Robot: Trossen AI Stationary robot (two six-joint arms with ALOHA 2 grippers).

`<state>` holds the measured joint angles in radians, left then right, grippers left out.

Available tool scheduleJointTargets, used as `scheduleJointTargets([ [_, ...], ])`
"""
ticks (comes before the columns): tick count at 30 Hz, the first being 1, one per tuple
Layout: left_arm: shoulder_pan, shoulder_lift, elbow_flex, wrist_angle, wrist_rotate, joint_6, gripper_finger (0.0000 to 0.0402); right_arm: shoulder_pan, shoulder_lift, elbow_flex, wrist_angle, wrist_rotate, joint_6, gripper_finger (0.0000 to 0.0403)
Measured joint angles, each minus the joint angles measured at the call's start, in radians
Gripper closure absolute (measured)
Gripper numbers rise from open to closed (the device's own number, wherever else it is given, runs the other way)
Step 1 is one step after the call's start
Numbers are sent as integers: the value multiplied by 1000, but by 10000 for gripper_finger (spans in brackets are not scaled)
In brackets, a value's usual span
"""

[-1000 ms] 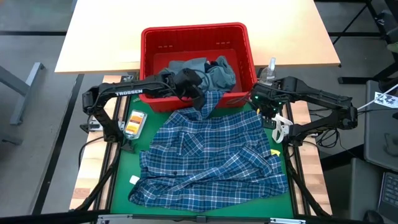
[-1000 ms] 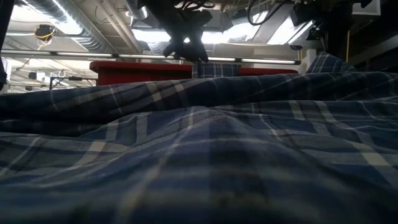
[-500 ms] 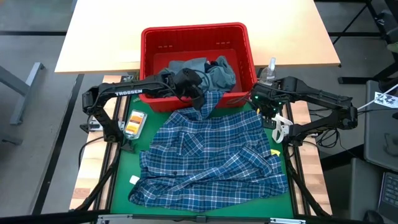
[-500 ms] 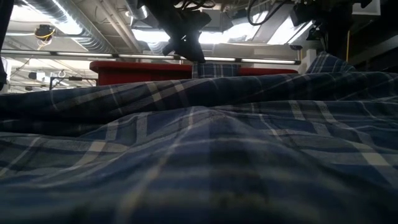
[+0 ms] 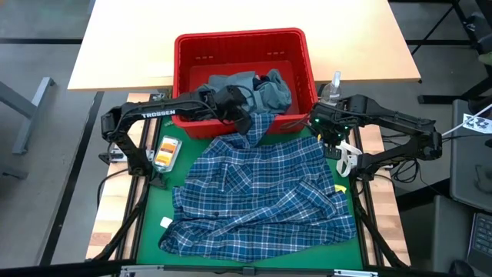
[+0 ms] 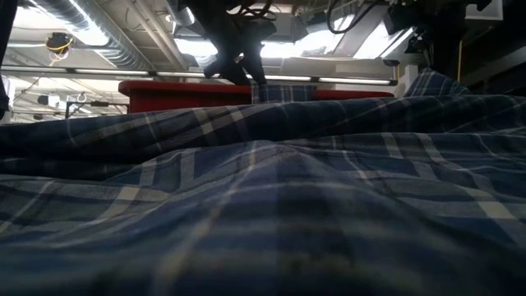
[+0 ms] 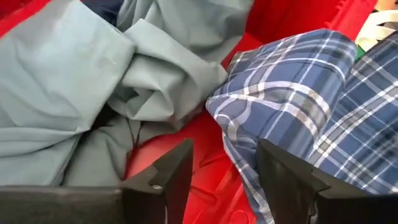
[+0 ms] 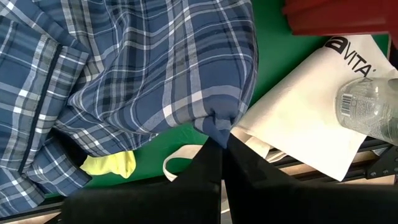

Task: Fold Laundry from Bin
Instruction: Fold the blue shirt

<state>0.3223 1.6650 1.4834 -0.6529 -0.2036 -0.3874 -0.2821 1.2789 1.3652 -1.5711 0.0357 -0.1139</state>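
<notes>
Plaid shirt (image 5: 257,192) is lying spread across the green tabletop, one fold draping over the bin (image 5: 242,46) rim. Left gripper (image 7: 221,177) is hovering there, spread and empty; right gripper (image 8: 221,158) is pinching the shirt's edge. Pulling unevenly risks bunching it.

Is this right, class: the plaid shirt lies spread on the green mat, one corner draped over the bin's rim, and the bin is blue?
Not quite. The bin is red, not blue, as the high view shows. The plaid shirt does lie spread on the green mat, one corner over the rim.
</notes>
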Motion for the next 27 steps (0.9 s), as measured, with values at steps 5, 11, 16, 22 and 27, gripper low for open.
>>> scheduleJointTargets([
  [5, 0, 0, 0, 1, 93, -4, 246, 0, 0, 0, 0, 0, 0, 401],
  [11, 0, 0, 0, -1, 119, -3, 289, 0, 0, 0, 0, 0, 0, 400],
  [16, 0, 0, 0, 7, 109, -3, 341, 0, 0, 0, 0, 0, 0, 400],
  [22, 1, 0, 0, 56, 91, 17, 395, 0, 0, 0, 0, 0, 0, 400],
  [27, 0, 1, 0, 115, 88, 90, 398, 0, 0, 0, 0, 0, 0, 400],
])
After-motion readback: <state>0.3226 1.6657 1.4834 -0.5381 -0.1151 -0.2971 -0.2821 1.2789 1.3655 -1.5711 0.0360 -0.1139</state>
